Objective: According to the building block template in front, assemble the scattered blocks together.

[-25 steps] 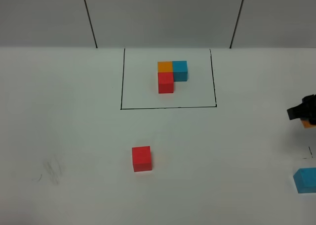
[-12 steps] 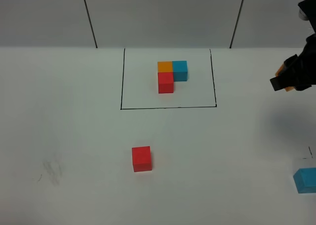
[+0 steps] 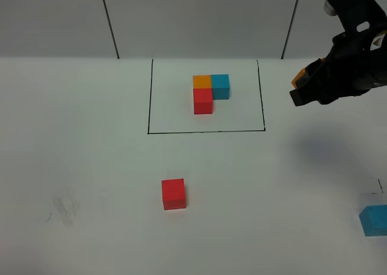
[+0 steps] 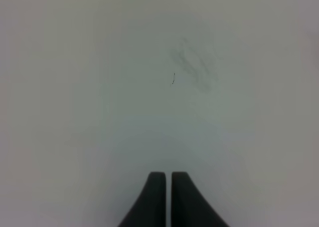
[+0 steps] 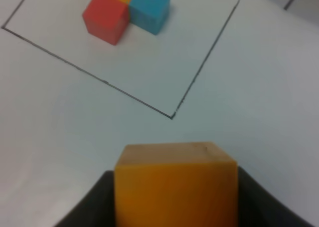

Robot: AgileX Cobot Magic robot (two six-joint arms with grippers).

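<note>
Since the earlier frames, the right gripper (image 3: 301,89) has been carried from the right edge of the exterior high view up and inward. It is now seen just outside the right-hand line of the black-lined rectangle (image 3: 149,100). The orange cube (image 5: 174,182) has been brought along with it and is clamped between the two black fingers, so the jaws are held partly apart by the block's width. The gripper is raised off the white table (image 3: 91,136), and a soft shadow is cast on the surface nearer the camera.

The building block template (image 3: 208,92) is found inside the rectangle, unmoved. Its orange and blue cubes are set side by side at the back, and its red cube is placed in front of the orange one, all three touching. In the right wrist view, the near corner of the rectangle is seen between the held cube and the template.

The red cube (image 3: 173,194) is left where it was, alone on the table, well in front of the rectangle. The light blue cube (image 3: 375,220) is likewise unmoved at the right edge of the view, partly cut off by it.

The left gripper (image 4: 167,179) is seen only in its own wrist view. Its jaws are pressed together with nothing between them, and a faint grey smudge (image 4: 194,70) is seen on the bare table beyond it.
</note>
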